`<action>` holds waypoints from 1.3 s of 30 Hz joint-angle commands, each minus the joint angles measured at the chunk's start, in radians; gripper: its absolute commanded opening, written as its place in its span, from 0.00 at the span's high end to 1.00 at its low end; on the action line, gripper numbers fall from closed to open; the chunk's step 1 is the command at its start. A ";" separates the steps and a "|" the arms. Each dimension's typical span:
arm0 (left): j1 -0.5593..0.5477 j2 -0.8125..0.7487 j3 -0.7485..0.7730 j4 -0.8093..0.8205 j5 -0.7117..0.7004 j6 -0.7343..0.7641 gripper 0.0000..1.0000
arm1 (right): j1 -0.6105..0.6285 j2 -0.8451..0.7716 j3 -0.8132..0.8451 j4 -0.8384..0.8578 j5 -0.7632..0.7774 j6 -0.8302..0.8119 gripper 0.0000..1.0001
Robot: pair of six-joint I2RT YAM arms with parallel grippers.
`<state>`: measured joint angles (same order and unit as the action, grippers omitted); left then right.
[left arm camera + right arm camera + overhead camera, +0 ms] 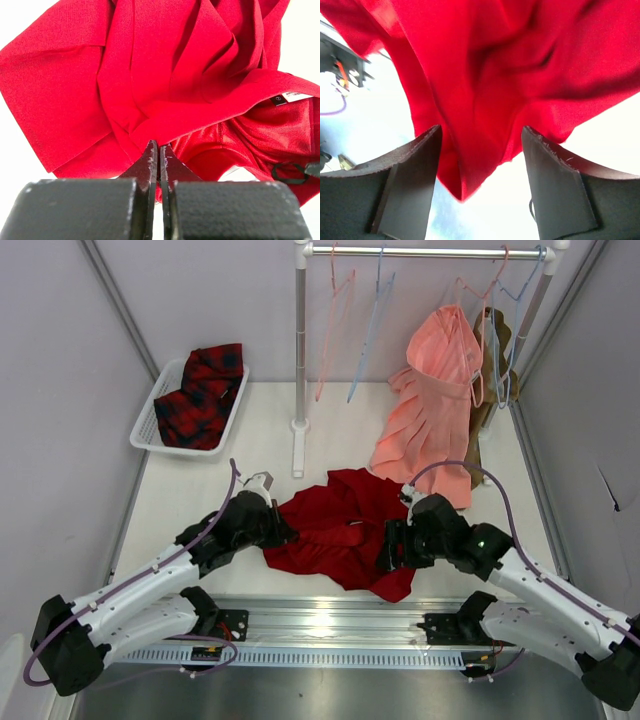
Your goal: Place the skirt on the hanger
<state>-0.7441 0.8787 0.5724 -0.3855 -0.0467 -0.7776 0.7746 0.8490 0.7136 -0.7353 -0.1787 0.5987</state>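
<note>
The deep-red skirt [340, 525] lies crumpled on the white table between my two grippers. My left gripper [283, 531] is at its left edge. In the left wrist view the left gripper [159, 146] has its jaws pressed together on a fold of the skirt [150, 75]. My right gripper [390, 546] is at the skirt's right side. In the right wrist view the right gripper [482, 131] is open, with a hanging corner of the skirt [480, 100] between its fingers. The light-blue hanger [370, 340] hangs empty on the rail at the back.
A garment rack [300, 350] stands at the back centre. It holds pink wire hangers [333, 335], a salmon-pink pleated skirt [430, 410] and a brown garment [497, 350]. A white basket [150, 415] with a red-and-black plaid garment [205, 390] sits back left.
</note>
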 commanded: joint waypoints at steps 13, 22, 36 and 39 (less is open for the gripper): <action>0.005 -0.043 0.024 0.016 0.024 0.026 1.00 | 0.186 -0.067 -0.023 -0.119 0.105 0.317 0.48; 0.084 -0.046 -0.014 0.250 0.367 -0.021 1.00 | -0.214 -0.050 0.018 0.368 -0.129 0.106 1.00; 0.422 -0.087 -0.183 0.825 0.762 -0.414 1.00 | -0.506 0.021 0.152 1.074 -0.640 0.213 1.00; 0.428 -0.061 -0.242 0.861 0.739 -0.425 1.00 | -0.508 -0.031 -0.010 1.106 -0.666 0.210 1.00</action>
<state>-0.3305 0.7990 0.3740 0.3519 0.6483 -1.1244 0.2745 0.8768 0.8272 0.2092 -0.7631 0.7910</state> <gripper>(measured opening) 0.013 0.033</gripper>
